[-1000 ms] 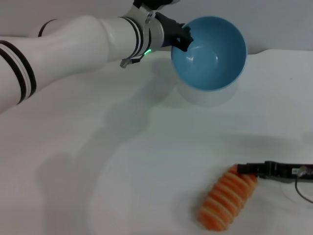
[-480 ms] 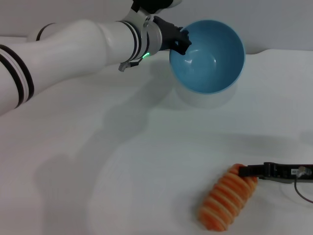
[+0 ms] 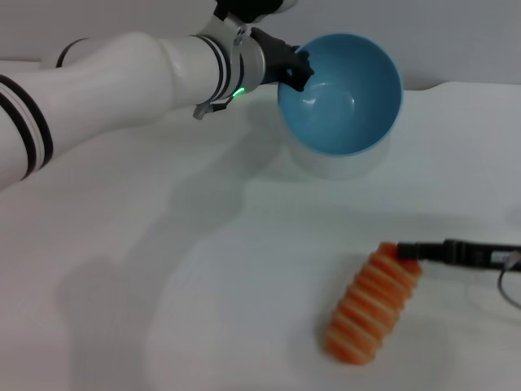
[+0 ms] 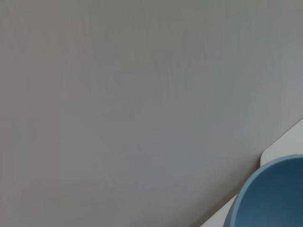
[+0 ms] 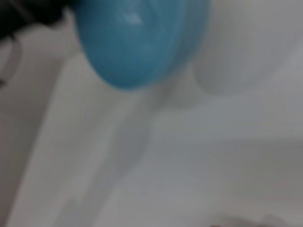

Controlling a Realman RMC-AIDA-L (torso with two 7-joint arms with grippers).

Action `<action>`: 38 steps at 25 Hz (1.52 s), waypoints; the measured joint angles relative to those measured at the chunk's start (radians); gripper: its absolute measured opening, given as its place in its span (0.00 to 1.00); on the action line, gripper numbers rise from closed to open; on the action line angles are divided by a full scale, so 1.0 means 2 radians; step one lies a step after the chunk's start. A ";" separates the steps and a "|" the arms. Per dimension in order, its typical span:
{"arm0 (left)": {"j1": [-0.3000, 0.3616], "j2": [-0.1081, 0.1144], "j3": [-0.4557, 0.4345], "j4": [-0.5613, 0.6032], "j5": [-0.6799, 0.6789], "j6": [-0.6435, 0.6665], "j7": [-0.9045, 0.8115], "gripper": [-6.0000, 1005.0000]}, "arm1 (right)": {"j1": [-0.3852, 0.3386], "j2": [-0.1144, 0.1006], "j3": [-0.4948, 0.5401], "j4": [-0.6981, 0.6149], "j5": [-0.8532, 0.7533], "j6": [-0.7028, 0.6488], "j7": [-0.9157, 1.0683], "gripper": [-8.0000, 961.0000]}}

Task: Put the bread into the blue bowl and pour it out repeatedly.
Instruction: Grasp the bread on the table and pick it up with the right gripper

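Taking the bowl (image 3: 346, 98) as my landmark: it hangs tipped at the far side of the table (image 3: 163, 269), raised off the surface with its mouth turned toward me, and my left gripper (image 3: 291, 67) sits at its left rim, gripping the edge, with my left arm stretching away from it to the left. The bread (image 3: 373, 305) hangs just above the table well in front of the bowl and slightly to its right, running slantwise. My right gripper (image 3: 409, 251) holds the bread's far right end, reaching in from the right edge.
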 joint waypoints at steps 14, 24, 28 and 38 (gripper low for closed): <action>0.000 0.001 -0.004 -0.002 0.000 0.003 -0.001 0.00 | 0.010 -0.001 -0.005 -0.079 0.011 -0.058 0.003 0.09; -0.001 0.001 -0.008 -0.002 0.000 0.013 -0.002 0.01 | 0.023 0.001 -0.006 -0.115 0.012 -0.106 0.004 0.04; -0.005 0.002 -0.009 -0.005 0.000 0.034 -0.007 0.01 | 0.026 0.001 -0.004 -0.151 0.015 -0.126 0.013 0.04; -0.014 0.003 -0.010 -0.009 0.003 0.097 -0.014 0.00 | 0.043 -0.012 0.059 -0.243 0.035 -0.150 0.033 0.03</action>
